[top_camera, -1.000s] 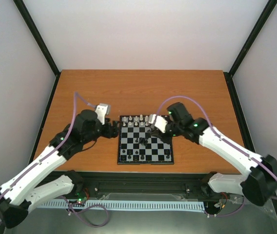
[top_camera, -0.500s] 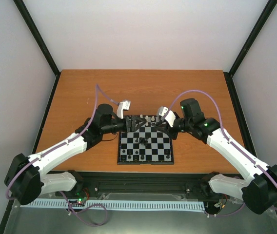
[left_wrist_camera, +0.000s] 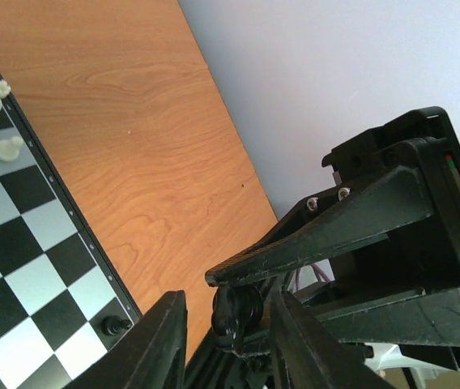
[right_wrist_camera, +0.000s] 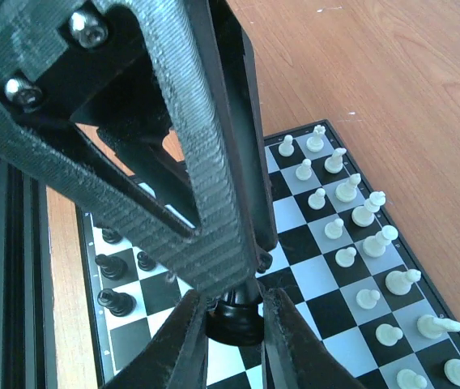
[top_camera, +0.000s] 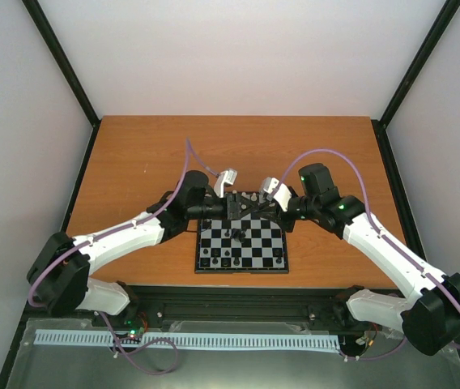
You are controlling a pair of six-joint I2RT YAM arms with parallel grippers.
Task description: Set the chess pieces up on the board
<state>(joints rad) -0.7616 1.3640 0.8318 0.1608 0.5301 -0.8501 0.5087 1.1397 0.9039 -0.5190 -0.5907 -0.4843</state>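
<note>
The board (top_camera: pixel 241 271) lies at the table's near middle. Over its far edge the two grippers meet tip to tip. My right gripper (right_wrist_camera: pixel 234 306) is shut on the base of a black chess piece (right_wrist_camera: pixel 236 322). My left gripper (left_wrist_camera: pixel 228 301) brackets the same piece (left_wrist_camera: pixel 236 312) from the other side, and a gap still shows beside it. In the top view, left gripper (top_camera: pixel 232 204) and right gripper (top_camera: pixel 253 206) hide the piece. White pieces (right_wrist_camera: pixel 351 235) fill two rows at one end and black pieces (right_wrist_camera: pixel 115 279) stand at the other. Several black pieces stand close together mid-board.
The wooden table (top_camera: pixel 133 162) spreads around the board, bounded by black frame posts and pale walls. In the left wrist view the right gripper's finger (left_wrist_camera: pixel 327 235) crosses just above my jaws. The left gripper's ribbed finger (right_wrist_camera: pixel 206 162) fills much of the right wrist view.
The left arm swung right from beside the board to meet the right gripper over the far edge, its jaws narrowing around the piece. The right gripper rose slightly, then held still.
</note>
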